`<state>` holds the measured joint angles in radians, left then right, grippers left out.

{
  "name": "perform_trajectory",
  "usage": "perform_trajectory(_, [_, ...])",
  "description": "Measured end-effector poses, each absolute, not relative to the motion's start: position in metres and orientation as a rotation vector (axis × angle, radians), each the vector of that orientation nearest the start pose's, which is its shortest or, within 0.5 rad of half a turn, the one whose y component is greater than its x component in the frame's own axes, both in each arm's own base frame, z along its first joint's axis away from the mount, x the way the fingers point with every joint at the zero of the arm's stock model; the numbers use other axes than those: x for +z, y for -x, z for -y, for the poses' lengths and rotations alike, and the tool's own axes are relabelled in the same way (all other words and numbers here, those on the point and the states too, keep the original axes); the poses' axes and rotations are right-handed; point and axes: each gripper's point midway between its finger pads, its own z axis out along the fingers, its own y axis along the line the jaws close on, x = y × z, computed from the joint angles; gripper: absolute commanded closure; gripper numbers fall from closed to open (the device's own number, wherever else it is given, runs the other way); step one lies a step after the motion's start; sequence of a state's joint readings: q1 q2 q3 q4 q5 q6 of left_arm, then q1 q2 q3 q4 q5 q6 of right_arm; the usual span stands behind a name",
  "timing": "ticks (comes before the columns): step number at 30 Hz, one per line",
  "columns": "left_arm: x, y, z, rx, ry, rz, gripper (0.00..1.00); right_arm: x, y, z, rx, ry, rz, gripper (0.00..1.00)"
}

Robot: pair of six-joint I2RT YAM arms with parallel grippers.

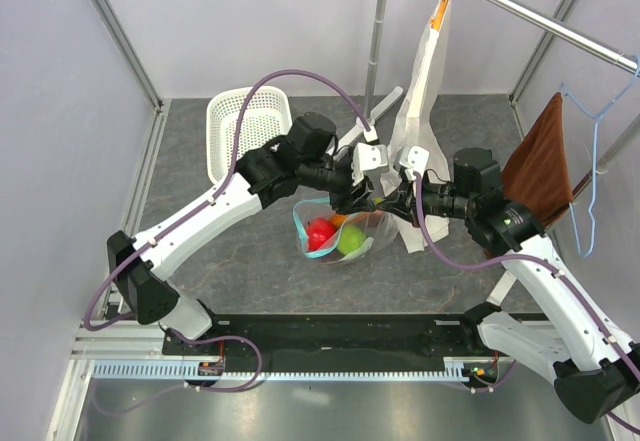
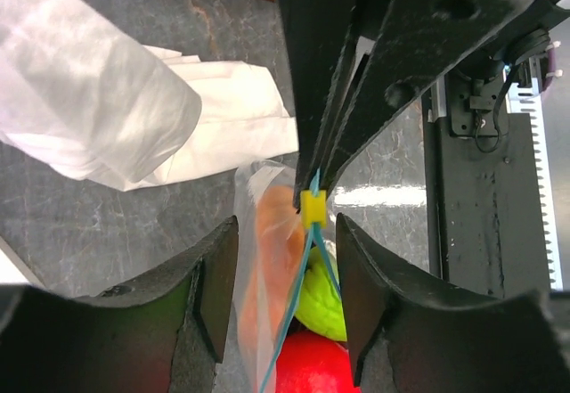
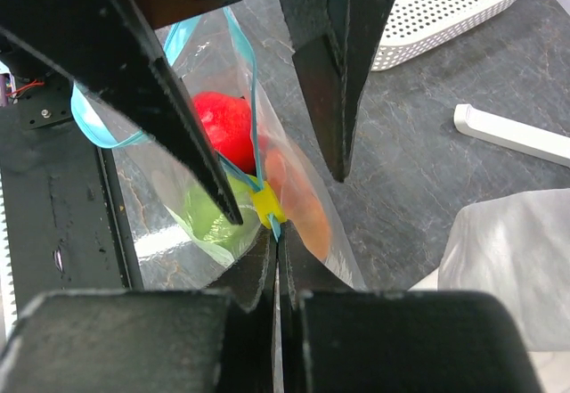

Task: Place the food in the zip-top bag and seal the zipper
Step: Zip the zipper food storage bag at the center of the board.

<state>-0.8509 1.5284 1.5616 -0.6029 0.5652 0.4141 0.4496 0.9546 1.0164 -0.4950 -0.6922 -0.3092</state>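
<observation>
The zip-top bag (image 1: 335, 233) hangs between my two grippers over the grey floor. Inside it sit the food items: a red apple (image 1: 320, 233), a green fruit (image 1: 351, 240) and an orange papaya slice (image 2: 272, 259). The teal zipper (image 2: 298, 313) stands spread apart below a yellow slider (image 2: 312, 208). My right gripper (image 3: 276, 246) is shut on the zipper's end, right beside the slider (image 3: 265, 204). My left gripper (image 2: 285, 295) is open, its fingers (image 2: 218, 295) standing on either side of the bag mouth just below the slider.
A white mesh basket (image 1: 245, 121) stands at the back left. A tall white cloth hangs from a rail by a metal pole (image 1: 378, 31). A brown cloth (image 1: 540, 166) and a blue hanger (image 1: 590, 181) hang at the right. A white bar (image 3: 512, 135) lies on the floor.
</observation>
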Motion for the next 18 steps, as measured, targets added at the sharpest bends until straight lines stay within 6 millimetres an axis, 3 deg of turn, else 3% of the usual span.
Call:
perform_trajectory(8, [0.2916,-0.2182,0.3804,-0.876,-1.518,-1.514,0.54,0.2779,-0.2150,-0.2172,0.778,1.127,-1.623,1.00])
perform_trajectory(13, [0.2920,-0.2164,0.3814,-0.893,-1.515,-1.518,0.70,0.2783,-0.2157,-0.2165,0.771,1.125,-1.623,1.00])
perform_trajectory(16, [0.2920,-0.2145,0.3816,-0.904,-1.519,-1.516,0.70,0.2782,-0.2164,-0.2161,0.766,1.122,-1.624,1.00])
perform_trajectory(18, [0.2920,-0.2142,0.3816,-0.906,-1.520,-1.516,0.63,0.2783,-0.2166,-0.2158,0.763,1.121,-1.624,1.00])
